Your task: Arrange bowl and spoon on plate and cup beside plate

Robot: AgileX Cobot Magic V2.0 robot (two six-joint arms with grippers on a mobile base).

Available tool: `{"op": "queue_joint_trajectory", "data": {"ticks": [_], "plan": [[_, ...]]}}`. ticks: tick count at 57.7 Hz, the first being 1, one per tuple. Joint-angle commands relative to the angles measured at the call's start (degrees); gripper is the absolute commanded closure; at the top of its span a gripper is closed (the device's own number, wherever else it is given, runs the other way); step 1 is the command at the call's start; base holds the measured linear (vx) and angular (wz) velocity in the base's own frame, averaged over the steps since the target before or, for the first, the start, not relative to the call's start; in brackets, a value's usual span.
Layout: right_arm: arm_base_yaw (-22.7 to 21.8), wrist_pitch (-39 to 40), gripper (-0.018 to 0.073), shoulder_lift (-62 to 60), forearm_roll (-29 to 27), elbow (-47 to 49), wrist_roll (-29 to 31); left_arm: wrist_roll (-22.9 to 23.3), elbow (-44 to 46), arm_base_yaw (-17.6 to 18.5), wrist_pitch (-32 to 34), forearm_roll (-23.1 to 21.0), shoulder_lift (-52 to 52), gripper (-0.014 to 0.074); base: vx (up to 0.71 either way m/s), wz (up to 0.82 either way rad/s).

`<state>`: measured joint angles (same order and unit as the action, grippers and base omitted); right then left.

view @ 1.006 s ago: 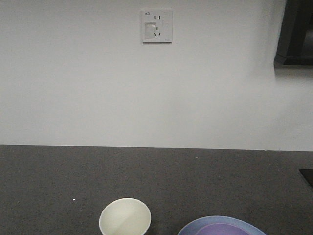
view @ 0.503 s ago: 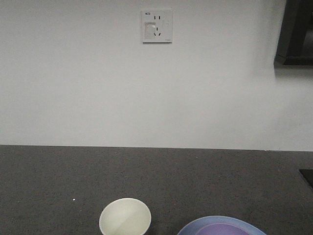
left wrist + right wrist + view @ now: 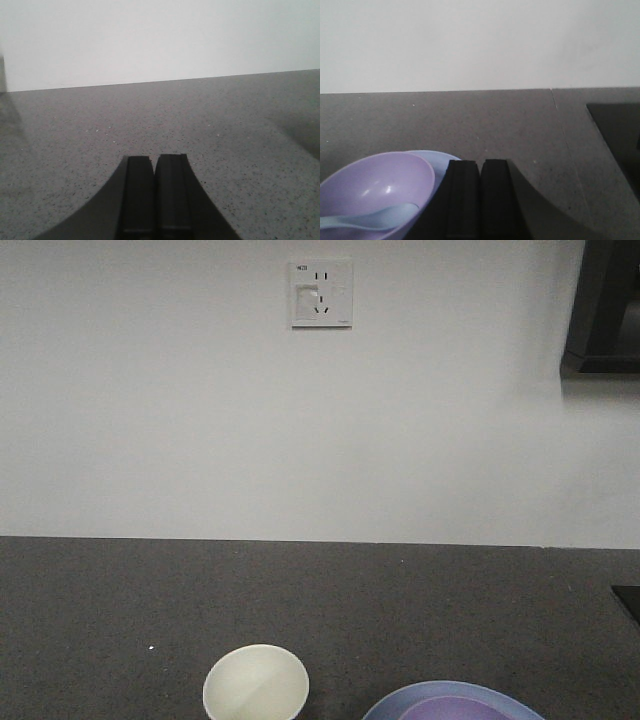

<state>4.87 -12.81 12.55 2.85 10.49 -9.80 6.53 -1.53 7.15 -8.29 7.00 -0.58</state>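
Observation:
The lavender bowl (image 3: 375, 185) rests on the light blue plate (image 3: 441, 162) at the lower left of the right wrist view, and the pale blue spoon (image 3: 370, 219) lies inside the bowl. My right gripper (image 3: 480, 162) is shut and empty, just right of the plate's rim. In the front view the cream cup (image 3: 256, 683) stands upright on the counter left of the plate (image 3: 400, 700), with the bowl (image 3: 450, 708) cut off by the bottom edge. My left gripper (image 3: 154, 159) is shut over bare counter, holding nothing.
A dark speckled counter (image 3: 400, 600) runs back to a white wall with a socket plate (image 3: 321, 294). A dark cabinet (image 3: 603, 310) hangs at the upper right. A darker recessed panel (image 3: 617, 135) lies at the counter's right side.

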Motion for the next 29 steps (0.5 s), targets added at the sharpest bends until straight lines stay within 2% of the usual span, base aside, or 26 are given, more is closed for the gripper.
{"op": "queue_joint_trajectory", "data": {"ticks": [1, 10, 19, 29], "plan": [[-0.11, 12.24, 0.0568, 0.26, 5.72, -4.73, -6.04, -0.07, 1.48, -0.11, 4.45, -0.51, -0.97, 0.0599, 0.00, 0.00], [-0.17, 16.64, 0.0568, -4.65, 5.71, -12.58, -4.84, -0.07, 1.48, -0.11, 4.45, -0.51, -0.97, 0.0599, 0.00, 0.00], [-0.17, 9.48, 0.0568, -12.52, 6.43, -12.44, -4.91, -0.07, 1.48, -0.11, 4.45, -0.51, -0.97, 0.0599, 0.00, 0.00], [-0.54, 9.16, 0.0568, -13.50, 9.99, -12.44, -4.91, -0.07, 1.48, -0.11, 4.45, -0.51, -0.97, 0.0599, 0.00, 0.00]]}}
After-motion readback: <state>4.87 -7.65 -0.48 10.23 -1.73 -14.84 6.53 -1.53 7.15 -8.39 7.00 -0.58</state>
